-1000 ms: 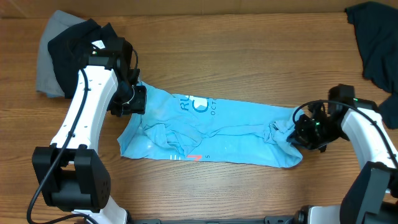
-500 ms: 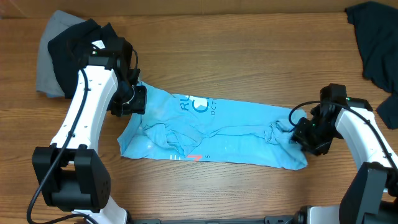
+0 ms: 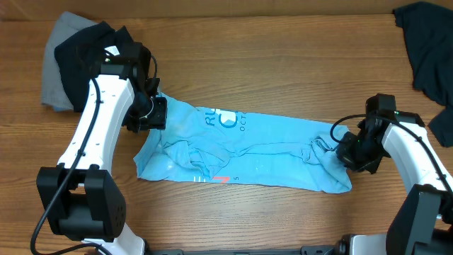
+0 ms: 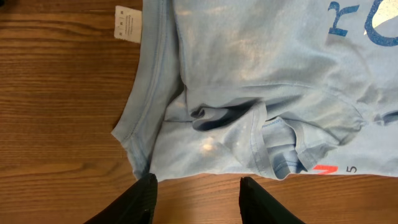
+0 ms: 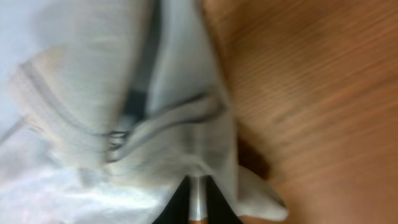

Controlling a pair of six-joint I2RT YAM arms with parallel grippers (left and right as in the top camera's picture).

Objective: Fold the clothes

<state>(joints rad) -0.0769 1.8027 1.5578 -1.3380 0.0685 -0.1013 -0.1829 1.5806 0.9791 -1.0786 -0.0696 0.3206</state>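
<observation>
The light blue T-shirt [image 3: 248,152] lies crumpled lengthwise across the middle of the table, lettering up. My left gripper [image 3: 145,117] hovers at its left end. In the left wrist view it [image 4: 198,182] is open, with both fingers over bare wood just off the shirt's hem [image 4: 249,74]. My right gripper [image 3: 347,152] is at the shirt's right end. In the right wrist view its jaws [image 5: 197,183] are pinched together on a thin fold of the pale blue cloth [image 5: 124,93].
A black garment [image 3: 78,49] lies on a grey one [image 3: 51,81] at the back left corner. A dark garment [image 3: 425,42] sits at the back right. A white label [image 4: 126,22] pokes out at the shirt's collar edge.
My right gripper stayed nearly closed and shifted right and slightly down at the shirt's right end, whose corner has spread a little. The left arm has not moved.
</observation>
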